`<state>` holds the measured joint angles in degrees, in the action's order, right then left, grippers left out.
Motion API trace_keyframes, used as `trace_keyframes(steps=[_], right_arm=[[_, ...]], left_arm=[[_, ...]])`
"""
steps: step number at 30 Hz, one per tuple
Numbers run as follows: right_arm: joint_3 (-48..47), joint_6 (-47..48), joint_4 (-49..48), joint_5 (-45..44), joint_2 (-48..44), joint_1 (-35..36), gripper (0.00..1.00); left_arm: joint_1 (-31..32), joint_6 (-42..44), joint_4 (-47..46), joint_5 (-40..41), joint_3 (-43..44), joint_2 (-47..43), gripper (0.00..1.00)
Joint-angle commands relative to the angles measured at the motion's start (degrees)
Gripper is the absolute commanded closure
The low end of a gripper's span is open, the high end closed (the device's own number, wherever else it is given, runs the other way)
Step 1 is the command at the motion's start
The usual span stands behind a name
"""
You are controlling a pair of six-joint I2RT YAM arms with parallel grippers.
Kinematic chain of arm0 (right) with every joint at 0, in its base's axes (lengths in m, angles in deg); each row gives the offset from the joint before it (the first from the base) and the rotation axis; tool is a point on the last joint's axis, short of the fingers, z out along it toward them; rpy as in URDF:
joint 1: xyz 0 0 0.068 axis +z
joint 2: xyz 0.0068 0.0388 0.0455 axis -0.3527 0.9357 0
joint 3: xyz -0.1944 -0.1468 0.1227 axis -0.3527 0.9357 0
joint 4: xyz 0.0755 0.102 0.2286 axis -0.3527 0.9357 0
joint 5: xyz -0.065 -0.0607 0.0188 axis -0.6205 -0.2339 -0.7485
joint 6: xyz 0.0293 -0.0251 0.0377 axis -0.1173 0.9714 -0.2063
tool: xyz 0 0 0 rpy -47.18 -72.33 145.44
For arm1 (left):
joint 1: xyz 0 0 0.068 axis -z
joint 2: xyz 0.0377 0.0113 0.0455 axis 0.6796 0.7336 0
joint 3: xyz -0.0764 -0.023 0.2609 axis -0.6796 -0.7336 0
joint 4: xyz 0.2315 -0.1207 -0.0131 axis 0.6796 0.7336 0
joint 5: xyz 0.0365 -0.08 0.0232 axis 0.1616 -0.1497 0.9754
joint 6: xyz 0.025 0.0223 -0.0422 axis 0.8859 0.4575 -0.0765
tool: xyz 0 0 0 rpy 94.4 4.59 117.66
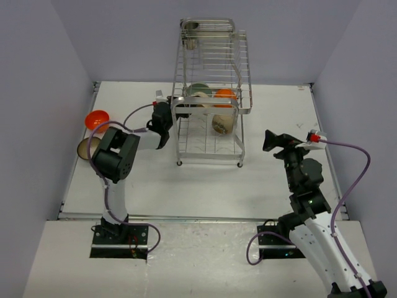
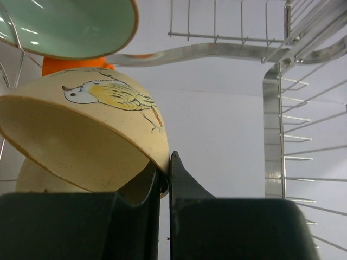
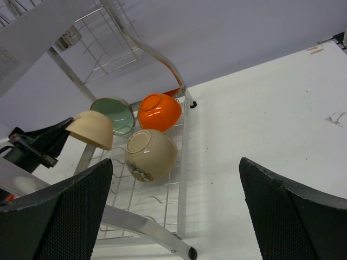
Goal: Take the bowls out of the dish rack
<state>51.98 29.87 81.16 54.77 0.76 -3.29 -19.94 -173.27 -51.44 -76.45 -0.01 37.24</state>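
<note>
Bowls are partly out of the dish rack [image 1: 211, 59], which stands mid-bench toward the far edge of the bench [image 1: 205, 186]. From above, an orange bowl [image 1: 97, 118] and a brown-olive bowl [image 1: 82, 148] sit by the left edge, well apart from the rack, the olive one half hidden by the left arm [image 1: 118, 155]; I judge those two done. Among the wires a mint bowl [image 1: 198, 90], a second orange bowl [image 1: 225, 94] and a loose cream bowl [image 1: 223, 123] are yet to come out. The left tool [image 1: 173, 108] is at the rack's left side. The right tool [image 1: 270, 139] hangs toward the right edge, apart from the rack.

From the left wrist, the left tool is pinching the rim of a bird bowl [image 2: 92, 124], cream with a painted bird. One finger is inside the wall and one outside, and the bowl tilts mouth-down toward the camera. The mint bowl is just above it, with a strip of orange between them (whether any of these touch I cannot tell). Rack bars run down the right.

From the right wrist, the right tool's fingers are spread wide with nothing between them. Beyond them, the bird bowl hangs from the left tool at the rack's left side, just beside the mint bowl. The second orange bowl is next along and the loose cream bowl lies on its side nearer the camera. By my count four are left, one of them already gripped but not clear of the wires.
</note>
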Motion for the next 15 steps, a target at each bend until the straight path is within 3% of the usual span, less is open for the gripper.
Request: trace_keyframes(steps=[1, 6, 8, 9, 11, 12, 13, 15], right_arm=[[0.07, -0.44, -2.28, 0.32, -0.08, 0.12, 0.01], [0.15, -0.62, -2.28, 0.84, -0.87, 0.12, 0.01], [0.15, -0.62, -2.20, 1.02, -1.05, 0.12, 0.01], [0.07, -0.71, -2.20, 1.11, -1.22, 0.12, 0.01], [-0.02, -0.71, -1.93, 1.37, -1.40, 0.12, 0.01], [-0.02, -0.71, -1.93, 1.37, -1.49, 0.12, 0.01], [0.07, -0.79, -2.02, 1.37, -1.57, 0.12, 0.01], [0.07, -0.88, -2.02, 1.63, -1.57, 0.12, 0.01]], left_arm=[[-1.60, 9.64, 4.86, -2.79, 0.66, -11.39, 1.00], [-5.38, 21.14, 21.49, -2.97, 2.23, -17.99, 1.00], [-8.01, 25.10, 32.63, -2.01, 3.99, -20.62, 1.00], [-8.89, 31.22, 39.03, -1.22, 8.79, -21.07, 1.00], [-11.44, 39.92, 61.24, 4.29, 15.47, -22.47, 1.00], [-11.45, 42.33, 61.33, 5.98, 17.60, -22.48, 1.00], [-12.49, 44.61, 71.77, 8.34, 20.58, -21.78, 1.00], [-13.38, 51.53, 80.71, 14.94, 29.08, -20.11, 1.00]])
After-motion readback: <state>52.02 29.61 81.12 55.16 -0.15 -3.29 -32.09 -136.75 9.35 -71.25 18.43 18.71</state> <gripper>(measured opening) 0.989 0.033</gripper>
